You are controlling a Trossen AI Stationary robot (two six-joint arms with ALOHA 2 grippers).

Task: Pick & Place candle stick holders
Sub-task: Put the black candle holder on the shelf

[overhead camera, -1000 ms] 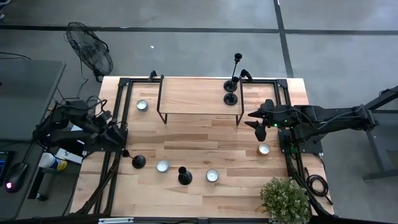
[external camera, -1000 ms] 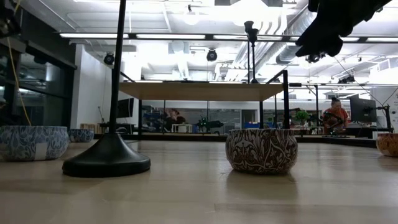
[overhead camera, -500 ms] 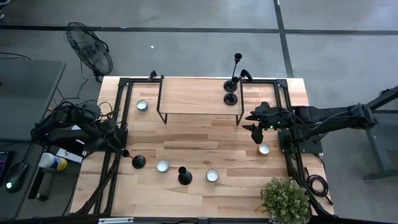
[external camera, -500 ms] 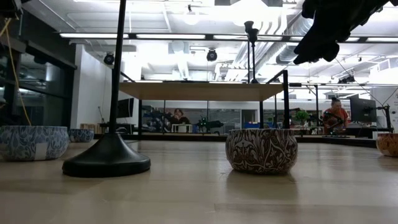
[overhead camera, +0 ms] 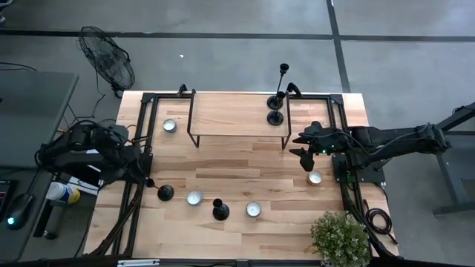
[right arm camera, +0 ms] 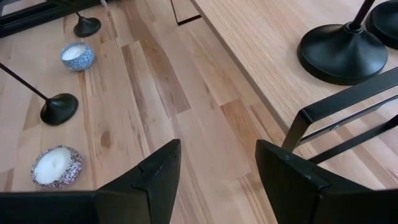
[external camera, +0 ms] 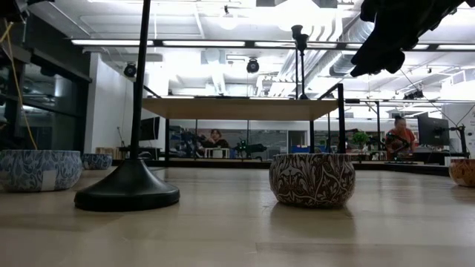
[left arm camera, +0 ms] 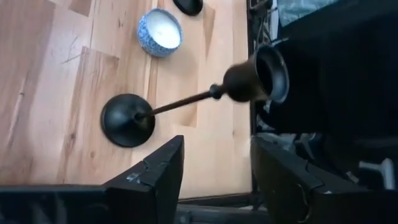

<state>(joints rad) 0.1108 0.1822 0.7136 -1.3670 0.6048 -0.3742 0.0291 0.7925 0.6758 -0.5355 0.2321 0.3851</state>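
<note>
A wooden counter (overhead camera: pixel 237 185) seen from above holds a raised wooden shelf (overhead camera: pixel 230 111) on a black frame along its far side. Two black candle holders (overhead camera: pixel 277 100) stand close together at the right end of the shelf, one taller than the other. Two more stand on the counter near its front edge: one at the left (overhead camera: pixel 165 193), and one (overhead camera: pixel 220 211) nearer the middle. Small patterned candle bowls (overhead camera: pixel 194 198) are scattered about the counter. A potted plant (overhead camera: pixel 340 237) sits at the front right corner.

The left hand (left arm camera: pixel 214 168) hangs off the left edge of the counter, its two fingers apart and holding nothing. In its wrist view the left candle holder's thin stem rises toward the camera, with the cup just beyond the fingertips and untouched.

The right hand (overhead camera: pixel 303 146) hovers above the counter just beside the right end of the shelf, fingers half open and empty. A candle bowl (overhead camera: pixel 315 177) lies near it on the counter below.

Across the room behind the counter, a person in an orange top (external camera: pixel 401 137) sits far off.
</note>
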